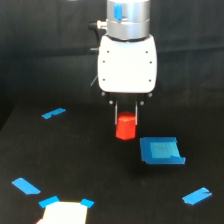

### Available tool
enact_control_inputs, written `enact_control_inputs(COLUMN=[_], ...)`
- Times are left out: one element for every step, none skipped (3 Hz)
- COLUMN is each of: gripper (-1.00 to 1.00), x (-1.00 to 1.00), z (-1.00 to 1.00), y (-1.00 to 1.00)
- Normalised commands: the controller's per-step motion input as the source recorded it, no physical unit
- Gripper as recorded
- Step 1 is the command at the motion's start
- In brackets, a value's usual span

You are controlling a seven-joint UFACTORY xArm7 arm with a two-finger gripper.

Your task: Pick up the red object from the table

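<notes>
On the black worktop (75, 165), from the exterior view's left to its right, I count these:

Tape strips: four bright blue ones. One lies at the far left near the back (53, 113), one at the front left (25, 186), a third at the front edge, in two ends showing either side of a white block (49, 202), and the last at the front right (196, 196).

White block: one (64, 213), at the bottom edge, left of middle, cut off by the frame.

Red object: one (126, 127), a small red-orange block near the middle, just below my white body. I cannot tell whether it touches the worktop.

My claw (126, 114): one, pointing straight down, its two thin fingers (116, 111) pinching the upper sides of the red object.

Blue patch: one (160, 150), a rectangle flat on the worktop, just beside the red object on the exterior view's right and slightly nearer the front.
</notes>
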Motion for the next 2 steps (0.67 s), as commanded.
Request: enact_control_inputs(gripper=[-1.0, -1.0], x=[-0.22, -0.27], z=[-0.01, 0.0], y=[0.18, -0.38])
